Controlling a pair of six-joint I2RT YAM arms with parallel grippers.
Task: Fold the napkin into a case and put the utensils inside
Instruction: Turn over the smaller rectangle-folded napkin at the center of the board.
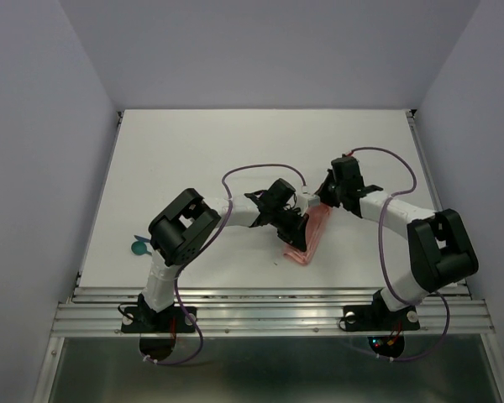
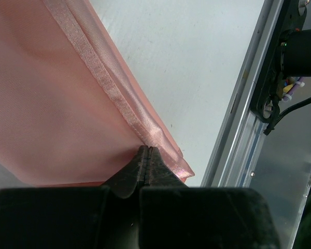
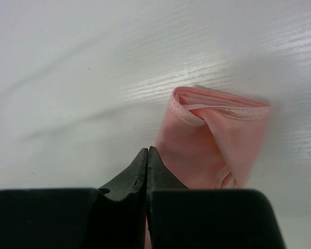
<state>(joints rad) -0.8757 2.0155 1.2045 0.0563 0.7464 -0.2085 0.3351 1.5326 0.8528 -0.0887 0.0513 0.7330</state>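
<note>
Folding looks nearly done: left pincer [image 2: 146,153] and right pincer [image 3: 147,153], both pressed together, sit against the narrow layered napkin [image 1: 307,239] in the middle of the tabletop [image 1: 235,151], and next, I reckon, one must open and fetch the utensils [image 1: 139,247] lying at near left.

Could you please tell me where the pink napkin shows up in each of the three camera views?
Top external: the napkin lies a little right of centre, a narrow slanted strip.
Left wrist: the napkin fills the left half, its layered hem running diagonally.
Right wrist: the napkin is a folded bundle right of centre, in the lower half.
Shared landmark: the white table around it in every view.
</note>
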